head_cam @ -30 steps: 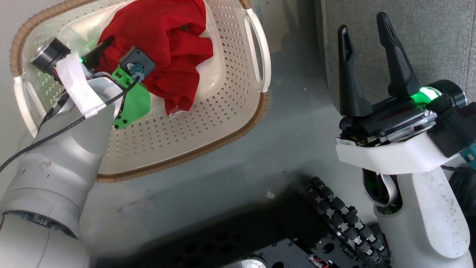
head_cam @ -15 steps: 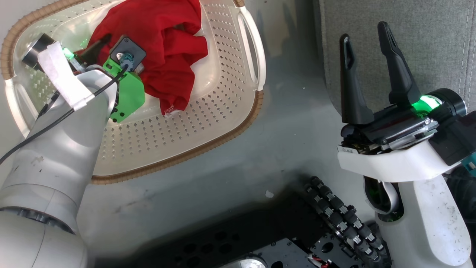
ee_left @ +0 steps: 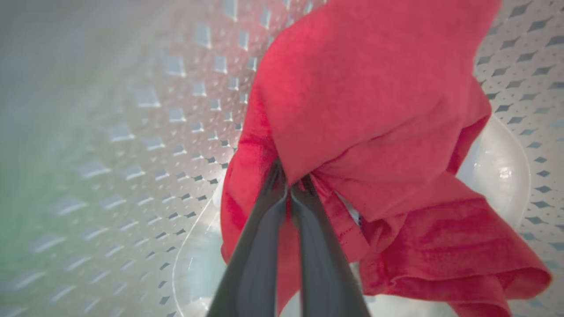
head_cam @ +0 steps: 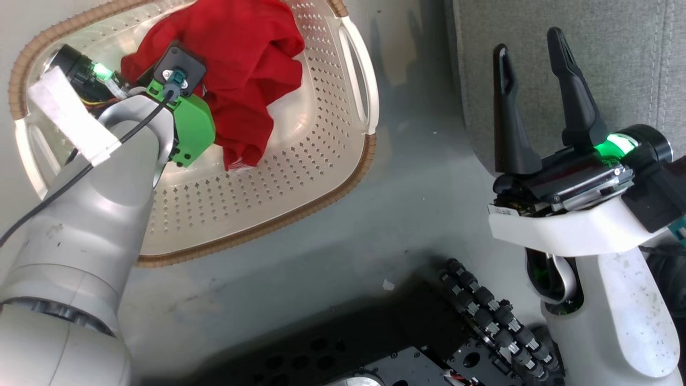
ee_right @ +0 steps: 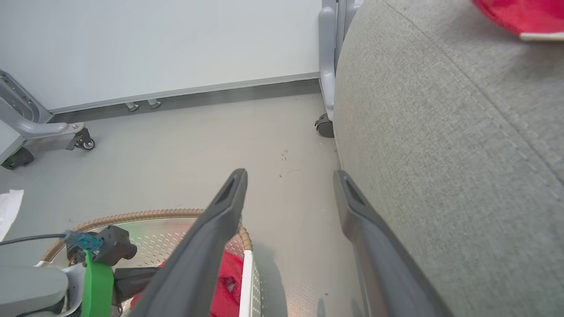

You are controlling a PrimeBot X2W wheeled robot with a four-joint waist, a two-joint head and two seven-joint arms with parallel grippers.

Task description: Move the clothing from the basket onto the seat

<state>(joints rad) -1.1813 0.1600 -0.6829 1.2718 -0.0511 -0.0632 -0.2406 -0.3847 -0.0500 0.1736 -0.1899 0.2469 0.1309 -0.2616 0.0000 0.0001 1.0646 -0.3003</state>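
Head view: the clothing [head_cam: 241, 59] bunches at upper left inside the basket [head_cam: 300, 161]. The right tool [head_cam: 528, 43] stands spread and empty at right, before the seat [head_cam: 605, 53].

Left wrist view: the left tool [ee_left: 290, 187] is pinched tight on a red fold (perforated basket floor behind).

Right wrist view: 2 fingers apart; another red garment [ee_right: 515, 15] lies on the seat, upper right.
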